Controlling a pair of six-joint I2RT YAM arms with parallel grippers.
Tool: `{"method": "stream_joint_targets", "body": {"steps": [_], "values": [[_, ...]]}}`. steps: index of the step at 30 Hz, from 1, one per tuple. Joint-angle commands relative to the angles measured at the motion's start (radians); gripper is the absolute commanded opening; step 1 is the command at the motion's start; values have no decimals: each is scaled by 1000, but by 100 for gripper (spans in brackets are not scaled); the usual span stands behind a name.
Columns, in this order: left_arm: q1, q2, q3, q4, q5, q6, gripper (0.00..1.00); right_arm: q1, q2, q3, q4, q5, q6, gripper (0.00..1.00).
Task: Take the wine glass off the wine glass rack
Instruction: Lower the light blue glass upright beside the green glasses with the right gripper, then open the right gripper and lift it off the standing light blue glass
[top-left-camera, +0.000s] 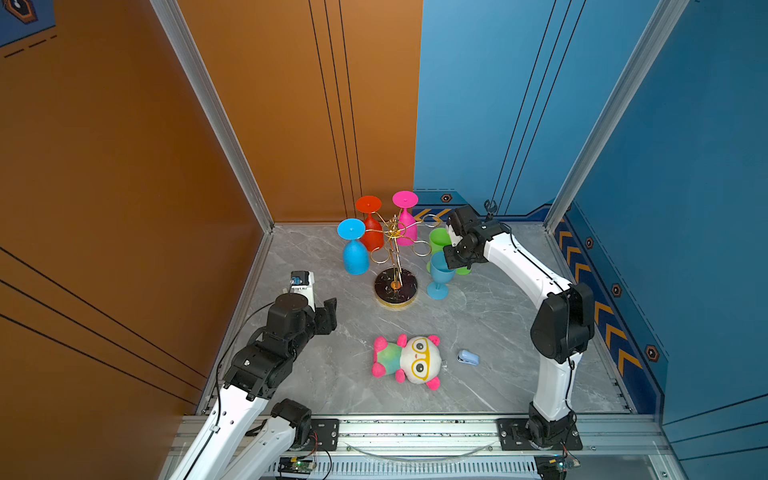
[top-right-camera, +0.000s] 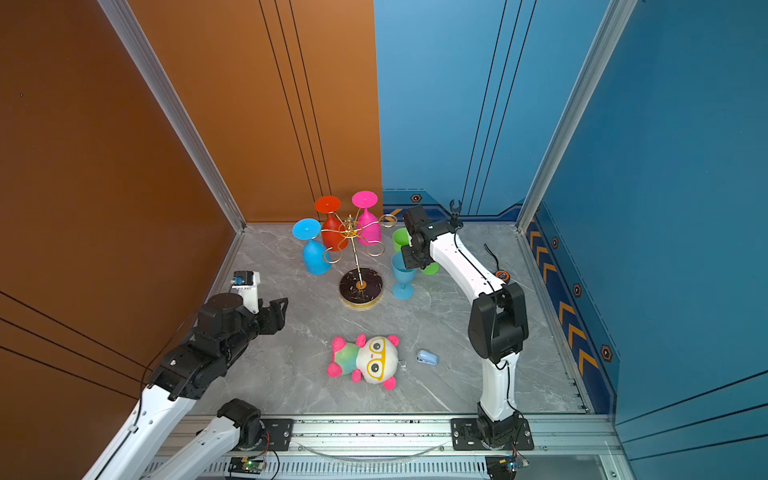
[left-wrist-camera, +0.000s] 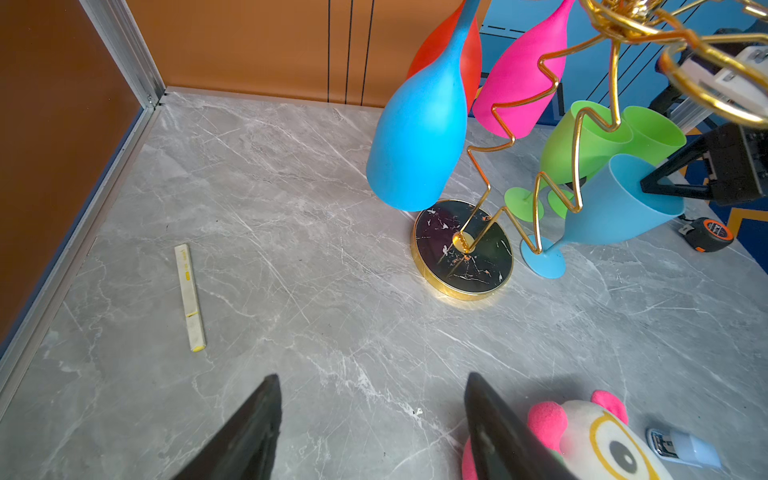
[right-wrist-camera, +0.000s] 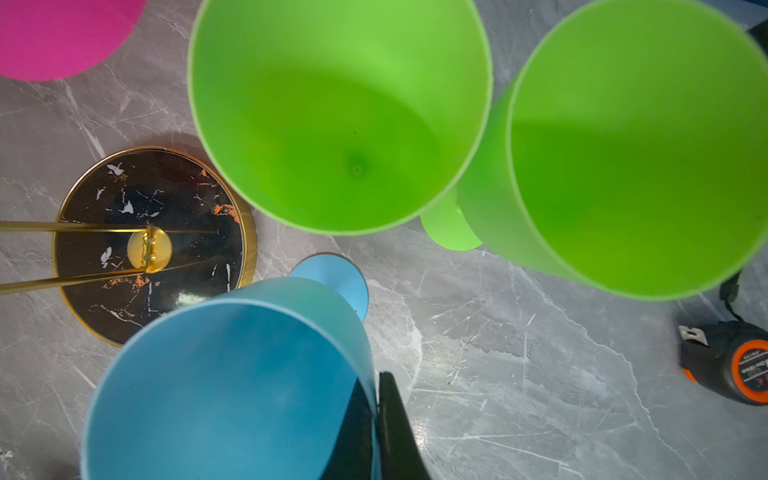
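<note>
Grey bench (top-left-camera: 478, 332): L end effector (left-wrist-camera: 370, 378) wide & empty nr left edge; mid-bench R end effector (right-wrist-camera: 374, 386) pinches rim of light-blue wine glass (top-left-camera: 438, 270), foot down beside wine glass rack (top-left-camera: 395, 249) w/ 2 green glasses (top-left-camera: 438, 239); toward far edge blue glass (top-left-camera: 355, 255), red glass (top-left-camera: 371, 232), pink glass (top-left-camera: 405, 230) hang, so approx half done.

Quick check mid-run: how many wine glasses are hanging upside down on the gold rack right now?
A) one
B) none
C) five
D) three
D: a blue glass, a red glass and a pink glass hang bowl-down from the wine glass rack.
</note>
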Motion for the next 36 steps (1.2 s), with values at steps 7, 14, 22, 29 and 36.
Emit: {"method": "stream_joint_targets", "body": {"steps": [7,14,22,29,36], "values": [[43,29,26,-16,80,-20,70,2,4,40,0,1,-11,34],[107,85,75,-15,150,-40,70,12,-86,28,-1,7,-10,56],[218,155,128,49,306,-96,70,10,-266,-111,22,-10,-3,82],[326,250,175,181,503,-219,68,-16,-476,-330,148,-204,2,92],[366,371,256,290,645,-308,60,-42,-654,-549,272,-347,13,92]]}}
